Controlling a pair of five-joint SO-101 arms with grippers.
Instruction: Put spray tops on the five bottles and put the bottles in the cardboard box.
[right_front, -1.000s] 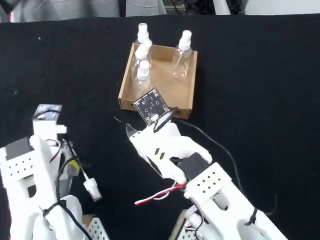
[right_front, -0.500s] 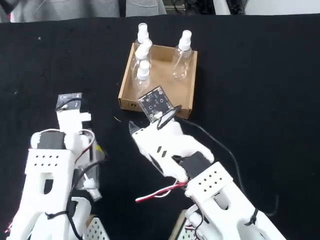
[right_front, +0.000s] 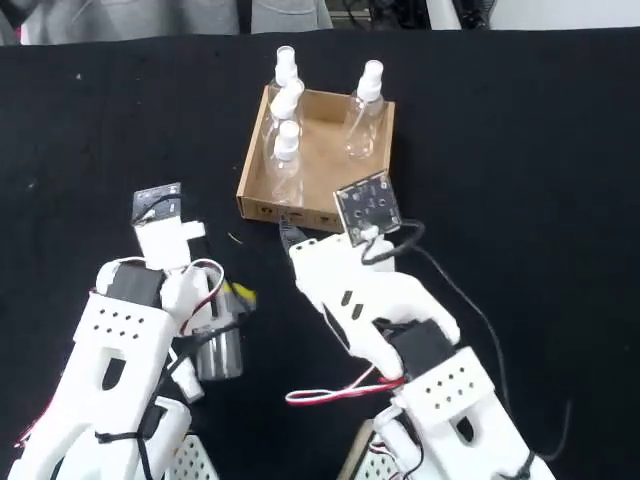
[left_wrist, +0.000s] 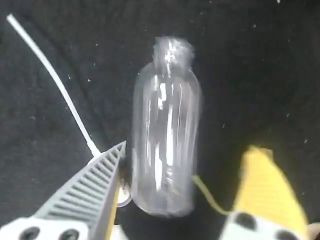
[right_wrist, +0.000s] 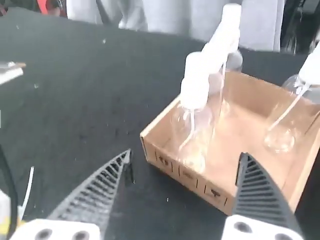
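A clear bottle (right_front: 220, 352) without a top lies on the black table at the lower left. My left gripper (right_front: 222, 318) stands open around it. In the left wrist view the bottle (left_wrist: 165, 145) lies between the grey finger (left_wrist: 95, 185) and the yellow finger (left_wrist: 260, 185). A loose spray top (right_front: 186, 386) lies beside it, its thin tube (left_wrist: 55, 82) stretched over the table. The cardboard box (right_front: 372, 190) holds several upright bottles with spray tops (right_front: 287, 145). My right gripper (right_front: 292, 238) hangs open just before the box's front wall (right_wrist: 185, 172), with nothing between its fingers.
Both arm bases and a red-and-white cable (right_front: 330, 390) fill the near edge of the table. Black tabletop stretches to the right of the box and along the far left.
My left arm has swung right, so its jaws now stand either side of the bottle. My right gripper has shifted right, closer to the box's front wall.
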